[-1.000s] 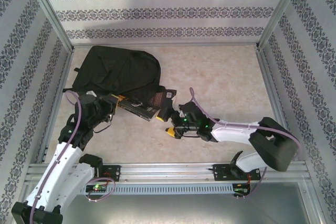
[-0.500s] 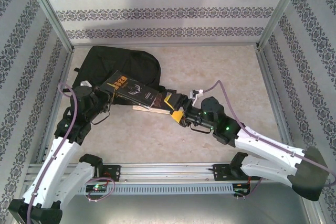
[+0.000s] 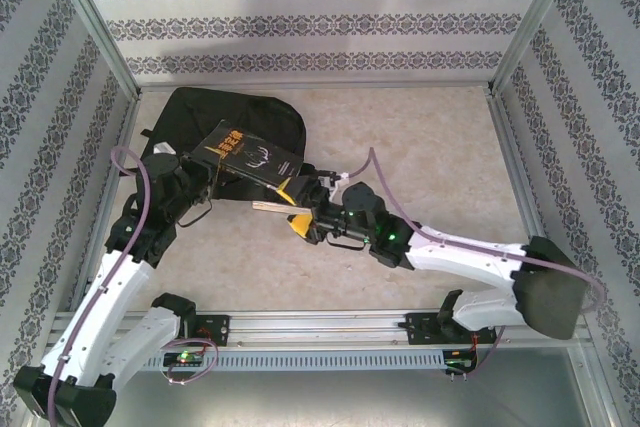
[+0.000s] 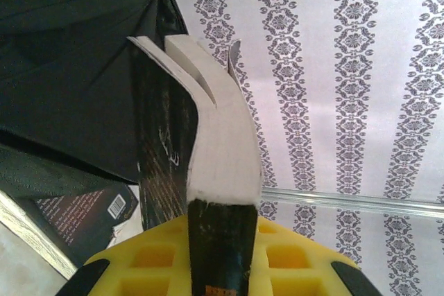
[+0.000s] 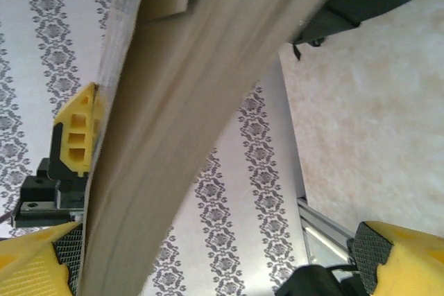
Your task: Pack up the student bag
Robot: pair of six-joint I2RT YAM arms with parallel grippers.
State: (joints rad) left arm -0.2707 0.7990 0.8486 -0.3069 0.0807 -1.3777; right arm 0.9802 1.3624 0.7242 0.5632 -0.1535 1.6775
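Observation:
The student bag, a large black backpack, lies flat at the far left of the table; its dark fabric takes up the upper left of the left wrist view. My left gripper is shut on a black book with gold lettering, gripping its spine end and holding it tilted above the bag's near edge. My right gripper stands open at the book's other end. The book's page edges lie against one of its fingers, and the other finger is well apart.
A second black book with a barcode lies flat on the table under the raised one, its pale page edge showing. Metal frame rails and patterned walls enclose the table. Bare beige tabletop stretches to the right.
My left gripper has lifted the book off the table and carried it up and back over the bag's edge. The right arm has swung left, following the book's far end.

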